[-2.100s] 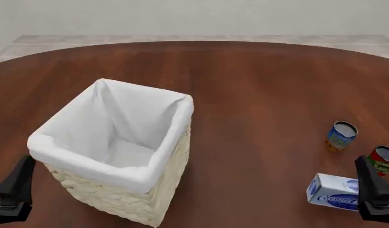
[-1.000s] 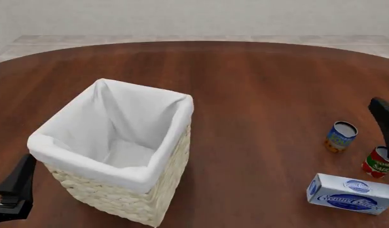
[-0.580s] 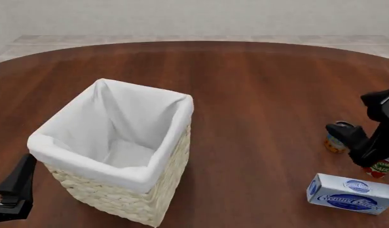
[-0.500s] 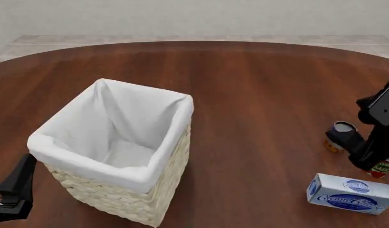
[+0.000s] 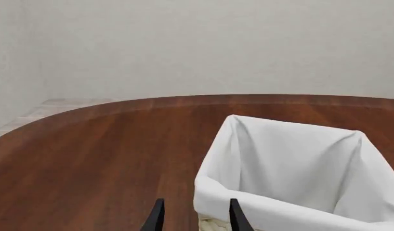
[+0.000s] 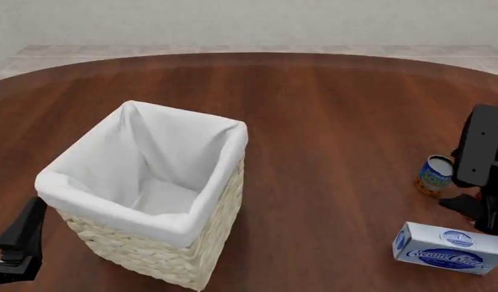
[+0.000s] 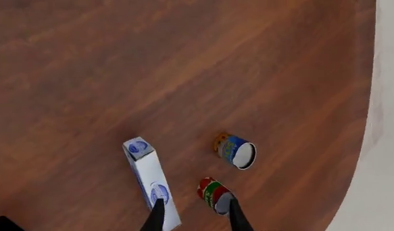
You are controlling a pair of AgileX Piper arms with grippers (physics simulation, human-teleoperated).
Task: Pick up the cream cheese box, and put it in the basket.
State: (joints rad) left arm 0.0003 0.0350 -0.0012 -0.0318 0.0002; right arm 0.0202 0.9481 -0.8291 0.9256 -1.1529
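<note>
Cream cheese box below right fingers (untouched).

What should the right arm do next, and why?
Probably lower the right gripper onto the cream cheese box: it hangs above the box with open fingers and nothing held, the red can close beside it.

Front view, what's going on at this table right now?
The right gripper hangs open above the cream cheese box, which lies on the table near two cans, not yet gripped. The basket stands far to the left with nothing inside. The left gripper is open beside the basket, holding nothing.
</note>
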